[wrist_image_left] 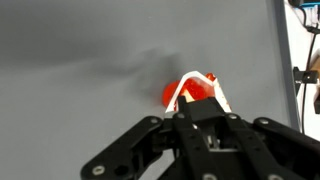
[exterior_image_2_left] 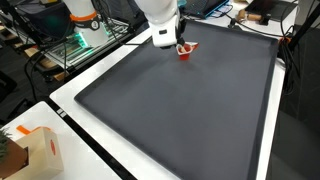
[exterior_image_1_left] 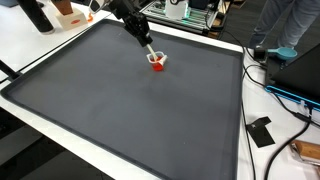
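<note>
Gripper (exterior_image_1_left: pixel 150 50) low over the red cup (exterior_image_1_left: pixel 157 62), at or just above its white rim. Cup sits on the dark mat (exterior_image_1_left: pixel 130 110), toward the far edge (wrist view shows it just past the fingers). Grip clamped on a white stick.

In the wrist view the gripper (wrist_image_left: pixel 198 100) is cut off by the bottom edge. Its dark body covers the lower half of the red and white thing (wrist_image_left: pixel 186 88), which is blurred there. In both exterior views that thing (exterior_image_1_left: pixel 157 61) (exterior_image_2_left: pixel 186 50) is a red cup with a white rim, and the jaws hold a white stick that reaches down to it. The arm (exterior_image_1_left: pixel 126 13) runs out past the top edge. A person (exterior_image_1_left: pixel 292 22) shows only as legs. A cardboard box (exterior_image_2_left: pixel 28 150) is cut off by the left edge.
</note>
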Robot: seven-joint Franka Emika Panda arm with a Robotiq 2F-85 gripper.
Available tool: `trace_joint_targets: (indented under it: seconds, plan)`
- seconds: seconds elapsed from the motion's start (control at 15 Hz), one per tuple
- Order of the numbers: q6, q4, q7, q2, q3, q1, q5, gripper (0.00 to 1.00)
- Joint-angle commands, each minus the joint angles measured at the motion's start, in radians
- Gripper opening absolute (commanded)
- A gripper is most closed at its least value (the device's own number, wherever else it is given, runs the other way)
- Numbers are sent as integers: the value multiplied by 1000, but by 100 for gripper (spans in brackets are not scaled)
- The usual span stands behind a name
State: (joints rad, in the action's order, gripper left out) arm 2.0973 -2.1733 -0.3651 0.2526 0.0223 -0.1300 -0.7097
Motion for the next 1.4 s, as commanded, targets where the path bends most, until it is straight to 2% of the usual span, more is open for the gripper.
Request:
trace_joint_targets:
  seconds: [0.0, 0.8, 1.33]
  plan:
    - [-64, 15, -57, 25, -15, -22, -68, 6]
    - [-111, 27, -67, 67, -30, -25, -113, 6]
    - [-169, 56, -82, 93, -40, -40, -187, 6]
